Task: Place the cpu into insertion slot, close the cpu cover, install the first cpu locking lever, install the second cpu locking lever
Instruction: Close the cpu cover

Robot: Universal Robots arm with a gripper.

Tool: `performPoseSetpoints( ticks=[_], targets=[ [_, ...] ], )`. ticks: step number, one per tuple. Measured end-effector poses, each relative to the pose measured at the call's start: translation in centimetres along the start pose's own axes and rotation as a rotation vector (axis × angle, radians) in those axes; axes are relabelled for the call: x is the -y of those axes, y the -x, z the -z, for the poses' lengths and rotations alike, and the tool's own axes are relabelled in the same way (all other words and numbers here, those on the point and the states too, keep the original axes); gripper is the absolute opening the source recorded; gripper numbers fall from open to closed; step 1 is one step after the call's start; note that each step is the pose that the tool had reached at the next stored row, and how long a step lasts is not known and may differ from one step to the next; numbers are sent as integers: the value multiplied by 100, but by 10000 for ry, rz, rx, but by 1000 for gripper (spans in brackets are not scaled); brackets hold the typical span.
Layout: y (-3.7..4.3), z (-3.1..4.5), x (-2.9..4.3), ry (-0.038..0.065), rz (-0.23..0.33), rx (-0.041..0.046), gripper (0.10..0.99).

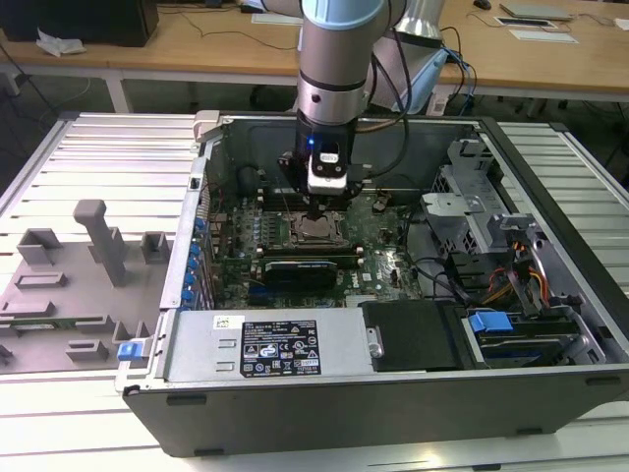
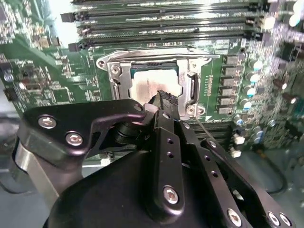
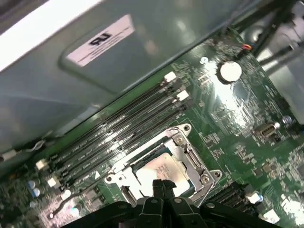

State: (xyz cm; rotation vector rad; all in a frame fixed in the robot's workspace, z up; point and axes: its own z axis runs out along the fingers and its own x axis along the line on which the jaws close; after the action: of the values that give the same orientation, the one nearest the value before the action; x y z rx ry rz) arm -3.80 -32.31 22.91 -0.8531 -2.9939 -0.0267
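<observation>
A slatted metal table (image 1: 98, 157) carries an open computer case (image 1: 393, 413); in the exterior view a grey fixture tray (image 1: 59, 295) lies at nine o'clock of the case; the robot arm (image 1: 339, 49) comes down into the case from twelve o'clock; a labelled power supply (image 1: 197, 344) sits at six o'clock of the green motherboard (image 1: 383, 256); long black memory slots (image 3: 123, 128) run beside the insertion slot (image 1: 300, 234), near the board's centre; the gripper (image 3: 163, 186) hangs right over that slot, its two dark fingertips (image 3: 156, 185) clenched together with nothing seen between them, on or just above the chip; the cpu cover (image 3: 190, 149) appears to lie flat as a silvery frame around the chip, whether latched I cannot tell; the cpu (image 3: 164, 168) sits inside the insertion slot, pale top facing up.
</observation>
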Motion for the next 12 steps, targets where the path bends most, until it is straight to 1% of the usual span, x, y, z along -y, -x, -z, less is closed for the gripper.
performPoseSetpoints(
  ticks=[1, 4, 5, 6, 7, 8, 9, 10, 12],
  targets=[
    [0, 0, 0, -9, 283, -3, 106],
    [0, -1, 0, -27, 829, -6, 106],
    [0, -2, 0, -23, 1094, 13, 106],
    [0, -4, 0, 48, 1246, 151, 106],
    [0, -5, 0, 100, 1316, 250, 106],
    [0, -7, 0, 145, 1378, 338, 106],
    [0, -8, -1, 181, 1449, 407, 106],
    [0, -10, -2, 194, 1534, 428, 106],
    [0, -9, -1, 190, 1921, 428, 106]
  ],
)
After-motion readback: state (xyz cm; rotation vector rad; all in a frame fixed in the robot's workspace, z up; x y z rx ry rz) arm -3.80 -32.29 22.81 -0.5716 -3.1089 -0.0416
